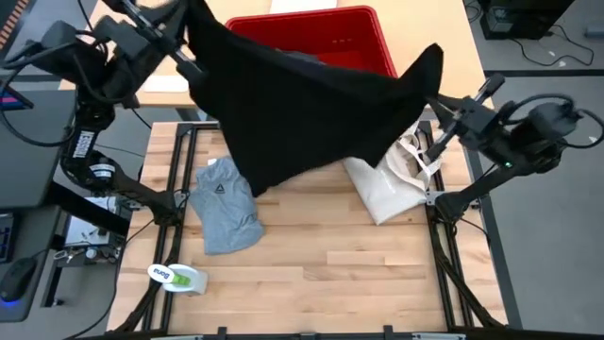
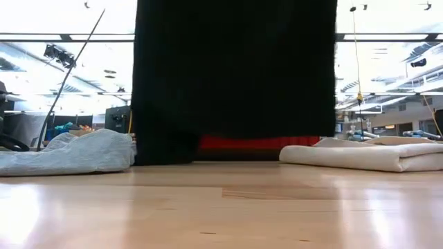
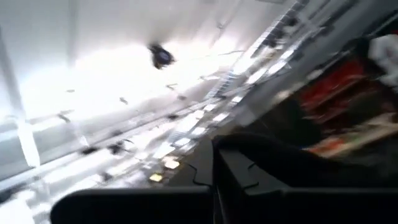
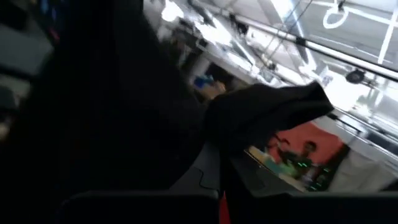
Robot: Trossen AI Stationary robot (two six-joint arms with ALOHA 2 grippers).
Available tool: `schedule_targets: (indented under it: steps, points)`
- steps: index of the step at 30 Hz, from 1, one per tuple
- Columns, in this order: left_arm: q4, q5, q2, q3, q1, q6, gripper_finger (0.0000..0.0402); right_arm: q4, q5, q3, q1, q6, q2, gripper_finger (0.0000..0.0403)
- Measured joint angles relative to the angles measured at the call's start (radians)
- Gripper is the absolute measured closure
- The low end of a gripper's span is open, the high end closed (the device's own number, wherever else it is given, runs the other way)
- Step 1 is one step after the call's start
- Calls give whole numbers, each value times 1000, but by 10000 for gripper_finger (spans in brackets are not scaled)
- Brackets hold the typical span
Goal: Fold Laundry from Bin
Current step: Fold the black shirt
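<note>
Two tools hold the black garment stretched in the air above the desk and the red bin: the left tool is clamped on one corner, the right tool on the other. Beneath lie a grey T-shirt and a cream bag.

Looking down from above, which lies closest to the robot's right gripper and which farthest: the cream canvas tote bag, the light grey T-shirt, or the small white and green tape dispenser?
From the right gripper, shut on the large black garment:
1. Cream canvas tote bag, just below it on the table's right.
2. Light grey T-shirt, across on the left.
3. White and green tape dispenser, near the front left corner.
</note>
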Motion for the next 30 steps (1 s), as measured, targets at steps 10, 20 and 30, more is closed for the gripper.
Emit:
schedule_targets:
  steps: [10,20,30]
  points:
    - [-409,431,-34,0,-148,-187,392,-198,-415,0,183,428,-8,391]
    - [-551,786,-8,-8,-192,-128,391,-285,-1014,-1,219,440,44,384]
    - [-286,146,69,-18,87,121,391,-411,-16,0,22,169,-1,385]
